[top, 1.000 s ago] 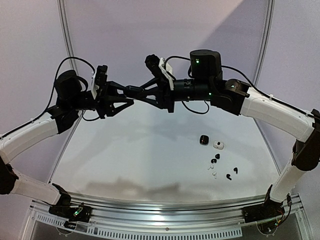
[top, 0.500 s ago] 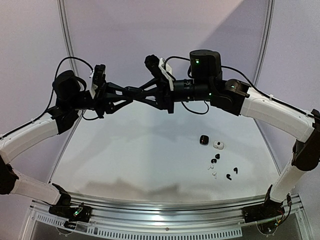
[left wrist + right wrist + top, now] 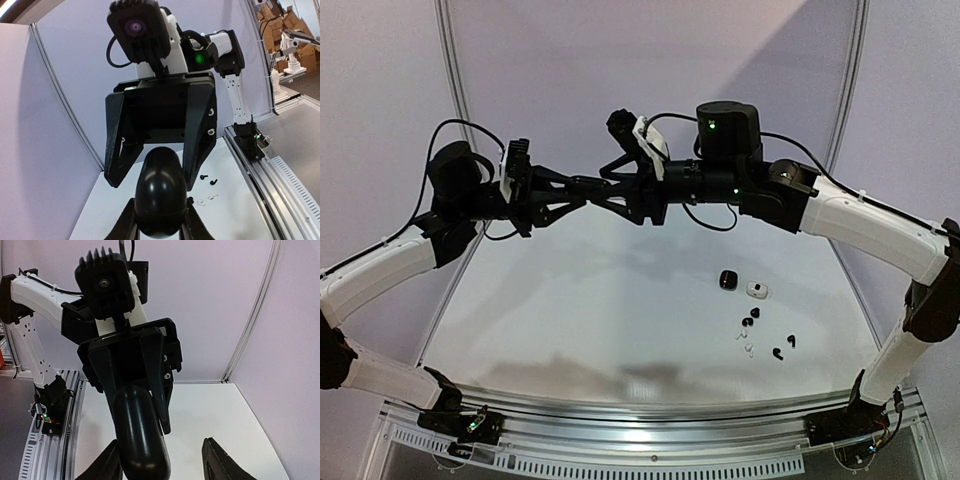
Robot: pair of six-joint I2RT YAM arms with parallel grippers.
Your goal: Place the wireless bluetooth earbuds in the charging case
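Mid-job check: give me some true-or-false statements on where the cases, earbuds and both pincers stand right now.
1. The left pincer grips a black case above the table. True.
2. The right pincer is clamped shut. False: its fingers are spread wide around that case.
3. The earbuds lie loose on the table. True.
4. An arm holds the white case. False: it sits on the table beside a second black case.

On the worktop (image 3: 570, 320): 4 black earbuds (image 3: 748, 322), 2 white earbuds (image 3: 741, 337), 1 black case (image 3: 727, 280), 1 white case (image 3: 756, 290). Above it: 1 raised black case (image 3: 160, 197).
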